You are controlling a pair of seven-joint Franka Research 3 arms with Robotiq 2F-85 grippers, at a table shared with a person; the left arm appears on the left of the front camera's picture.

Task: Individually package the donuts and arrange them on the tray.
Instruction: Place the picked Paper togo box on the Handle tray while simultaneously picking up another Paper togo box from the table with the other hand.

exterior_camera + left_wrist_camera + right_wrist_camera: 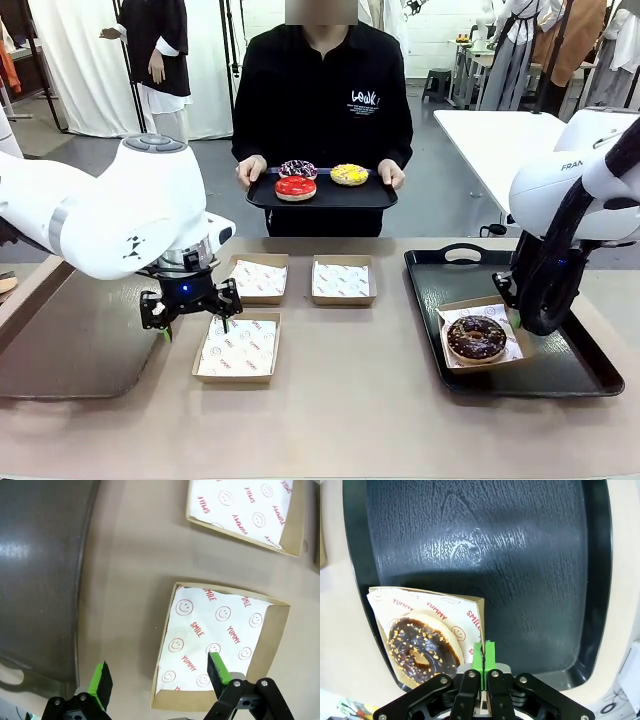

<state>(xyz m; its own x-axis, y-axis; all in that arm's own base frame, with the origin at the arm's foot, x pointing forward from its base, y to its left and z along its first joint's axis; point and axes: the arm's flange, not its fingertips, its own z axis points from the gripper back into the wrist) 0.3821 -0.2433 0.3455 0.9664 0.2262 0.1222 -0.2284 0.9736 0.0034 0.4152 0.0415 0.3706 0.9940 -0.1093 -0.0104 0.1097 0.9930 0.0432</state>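
The left gripper [159,669] hangs with its jaws apart over a brown cardboard box [277,635] lined with printed paper. The right gripper [484,652] has its pads pressed together at the edge of a second lined box [430,597] on the large black tray [520,555]. Inside that box, just beside the fingers, lies the chocolate sprinkled ring donut [422,647]. Far beyond both, a person's small black tray [375,198] carries the glossy red donut [295,187], the yellow donut [349,174] and the dark pink-sprinkled donut [298,168].

"SMILE" and "YUMMY" in red on box lining paper [220,635]
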